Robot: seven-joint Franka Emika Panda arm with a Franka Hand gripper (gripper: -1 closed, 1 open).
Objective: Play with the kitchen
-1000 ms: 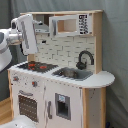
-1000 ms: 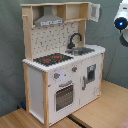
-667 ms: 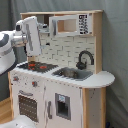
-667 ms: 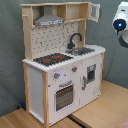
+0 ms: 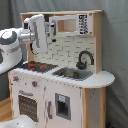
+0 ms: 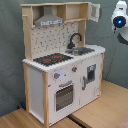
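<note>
A: In the first exterior view the kitchen (image 5: 60,75) is standing against a grey backdrop and filling most of the frame; the gripper (image 5: 51,29) is hanging up by the open microwave door, out in front of the kitchen, touching nothing that I can make out

B: And the fingers?

A: I cannot tell whether they are spread or closed; I am judging this an approach step, the arm picking a part to play with, and the next move is calling for a descent or a reach toward a knob, a door or the faucet (image 5: 85,57)

B: Anything in the sink (image 5: 72,73)?

A: Something dark seems to be lying in the basin, though I cannot say what; the open shelf in the upper cabinet (image 5: 65,25) is looking bare

B: And the second exterior view?

A: There the kitchen (image 6: 62,70) is standing on a wooden floor; only part of the arm (image 6: 120,15) is showing at the second exterior view's right, well apart from the counter; the oven door (image 6: 64,96) is sitting shut, so its inside is hidden
</note>
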